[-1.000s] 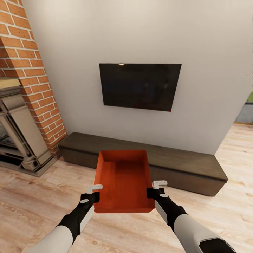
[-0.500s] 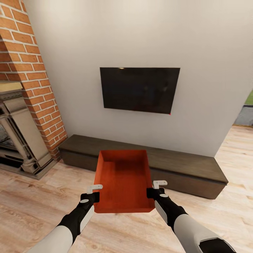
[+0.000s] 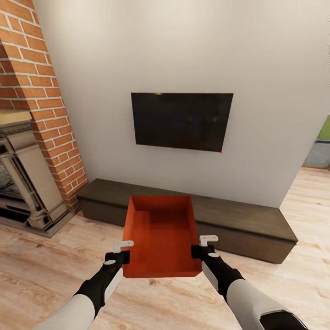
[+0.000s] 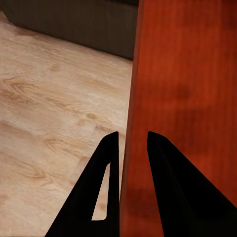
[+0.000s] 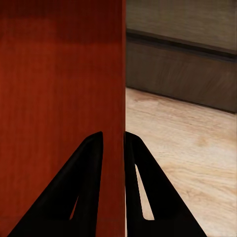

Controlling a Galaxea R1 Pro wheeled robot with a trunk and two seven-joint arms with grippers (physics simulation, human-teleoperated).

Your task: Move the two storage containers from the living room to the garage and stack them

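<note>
Both jaws pinch the orange-red container [image 3: 160, 238] walls: left gripper [image 3: 123, 252], right gripper [image 3: 201, 247], long side pointing at the bench [image 3: 238, 217].

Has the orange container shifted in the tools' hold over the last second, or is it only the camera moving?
No. The storage container sits the same between the left tool and right tool; only the TV and bench slid down the head view, so the camera moved.
</note>
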